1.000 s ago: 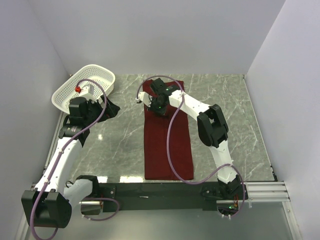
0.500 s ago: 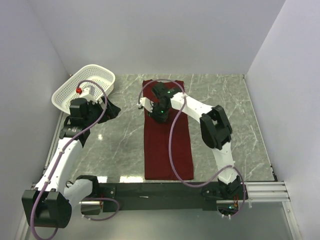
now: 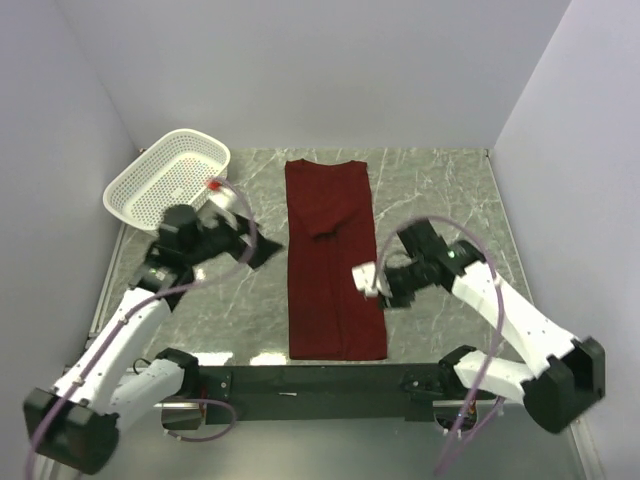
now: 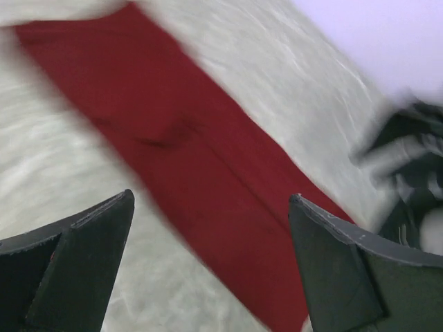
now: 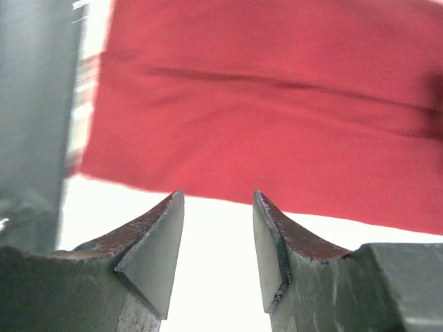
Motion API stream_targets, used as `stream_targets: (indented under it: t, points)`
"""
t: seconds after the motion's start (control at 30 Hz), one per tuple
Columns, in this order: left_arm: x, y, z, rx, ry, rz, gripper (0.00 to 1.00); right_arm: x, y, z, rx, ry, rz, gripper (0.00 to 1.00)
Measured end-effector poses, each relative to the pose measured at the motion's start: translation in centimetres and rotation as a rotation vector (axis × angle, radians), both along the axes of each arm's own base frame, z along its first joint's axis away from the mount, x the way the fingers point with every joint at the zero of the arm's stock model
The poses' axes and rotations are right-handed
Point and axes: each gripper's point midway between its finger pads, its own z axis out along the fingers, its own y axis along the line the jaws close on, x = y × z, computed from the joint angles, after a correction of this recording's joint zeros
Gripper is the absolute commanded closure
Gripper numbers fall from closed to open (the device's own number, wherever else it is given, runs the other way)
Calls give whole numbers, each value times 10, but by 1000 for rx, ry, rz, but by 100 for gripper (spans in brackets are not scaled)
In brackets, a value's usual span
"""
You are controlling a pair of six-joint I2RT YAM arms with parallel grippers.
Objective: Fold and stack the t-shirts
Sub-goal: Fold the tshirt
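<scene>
Pulled back from the far end of the t-shirt point(image 3: 335, 290), the right gripper point(image 3: 370, 282) now hangs beside its near right edge, jaws parted on nothing; the left gripper point(image 3: 262, 253), wide and empty, has swung in from the basket point(image 3: 165, 180). That maroon t-shirt lies mid-table point(image 3: 450, 200) as a long narrow strip, so I'd judge the crosswise folds and stacking remain.

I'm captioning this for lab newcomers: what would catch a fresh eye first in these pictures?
A long dark red cloth t-shirt, folded into a narrow strip, lies down the middle of the grey marbled table. A white perforated plastic basket sits at the far left corner. The left gripper and right gripper flank the strip, both open and holding nothing.
</scene>
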Motion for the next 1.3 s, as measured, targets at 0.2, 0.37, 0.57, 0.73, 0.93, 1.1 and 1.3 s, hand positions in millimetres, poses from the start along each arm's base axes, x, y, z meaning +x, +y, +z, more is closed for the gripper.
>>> stream_targets:
  t: [0.2,0.37,0.57,0.73,0.93,1.1,1.3]
  points:
    - [-92,-89,-23,205,-148,-479,1,-62,-33,-35,-48,25,87,49]
    - [-168,-109,-43,365,-347,-758,1,-73,-41,-29,-35,-28,100,49]
    - [-230,-117,-66,518,-488,-972,1,-65,-53,-21,-10,-61,14,49]
    - [-256,-119,-135,798,-492,-1128,2,-56,-59,-17,23,-56,-61,50]
    - [-235,-95,-181,1004,-540,-1109,13,-57,-54,-14,60,-44,-58,50]
    - [-229,-89,-210,1076,-537,-1126,30,-56,-51,-13,77,-38,-60,50]
    - [-213,-81,-227,1092,-521,-1095,38,-55,-47,-12,98,-23,-58,50]
